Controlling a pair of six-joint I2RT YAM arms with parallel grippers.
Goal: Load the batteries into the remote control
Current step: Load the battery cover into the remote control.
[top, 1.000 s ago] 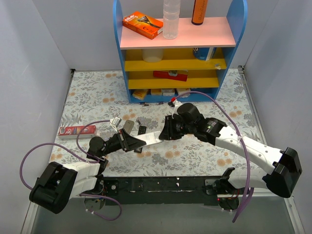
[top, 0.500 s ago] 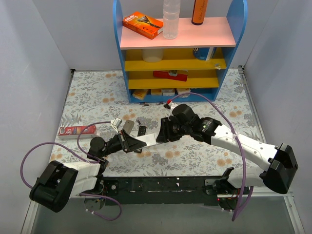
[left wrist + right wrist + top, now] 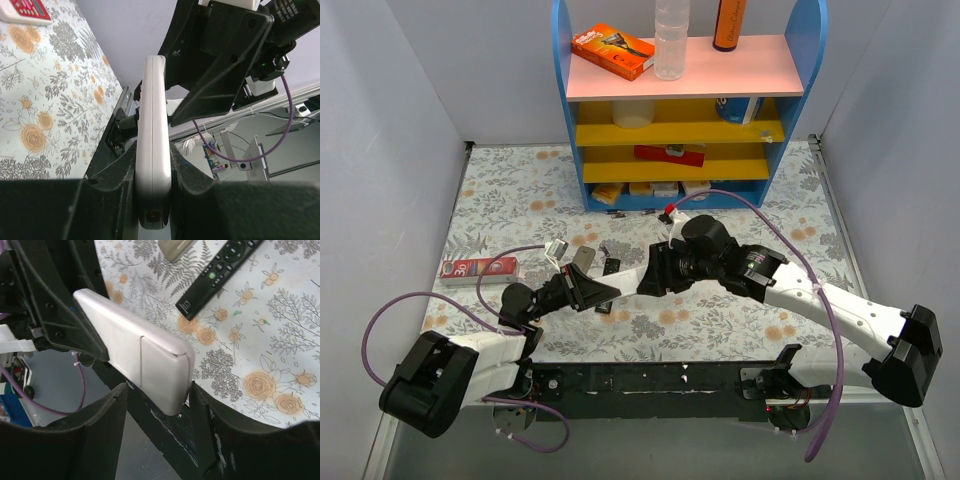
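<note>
While clamped in left gripper (image 3: 152,172), aloft over table (image 3: 510,190), near its front edge.
White remote control (image 3: 135,350), smooth seamed back; right gripper (image 3: 159,395) half-spread round its end, seemingly loose.

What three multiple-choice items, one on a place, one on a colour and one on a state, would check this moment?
1. Where does the orange box lie? A on the pink top shelf; B on the table; C in a gripper.
2. What colour is the remote control held up between the arms? A black; B red; C white.
3. How is the left gripper? A open and empty; B shut on the remote control; C out of view.
A: the box rests on the top board. C: its casing is plain white. B: it clamps the remote's two sides.
</note>
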